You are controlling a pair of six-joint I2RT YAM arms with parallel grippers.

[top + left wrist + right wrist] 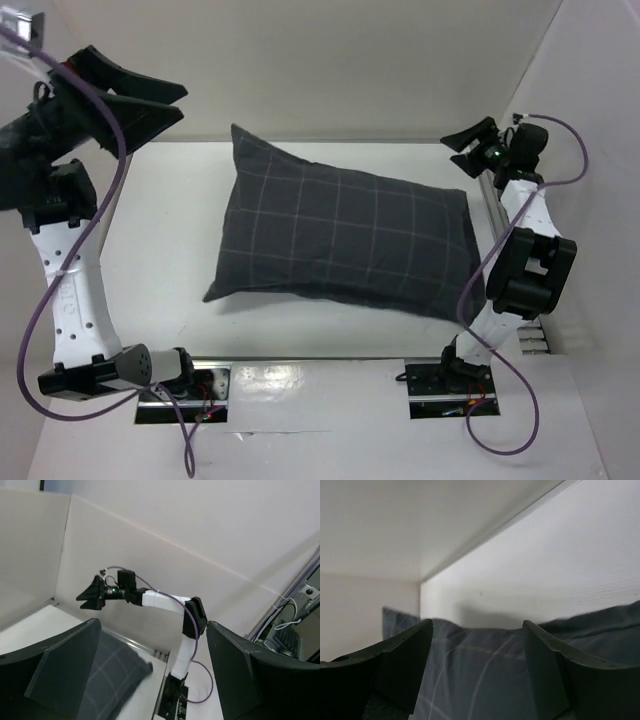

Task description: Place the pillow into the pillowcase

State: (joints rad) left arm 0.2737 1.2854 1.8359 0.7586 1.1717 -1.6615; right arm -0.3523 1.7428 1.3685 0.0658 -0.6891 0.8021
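The dark charcoal pillowcase with a light grid lies plump in the middle of the table; it also shows in the left wrist view and the right wrist view. The white pillow is hidden; no white fabric shows. My left gripper is open and empty, raised at the far left, apart from the case. My right gripper is open and empty, raised at the far right by the case's right end, not touching it.
White walls enclose the table on the back and sides. A metal rail runs along the right edge by the right arm. The arm bases stand at the near edge.
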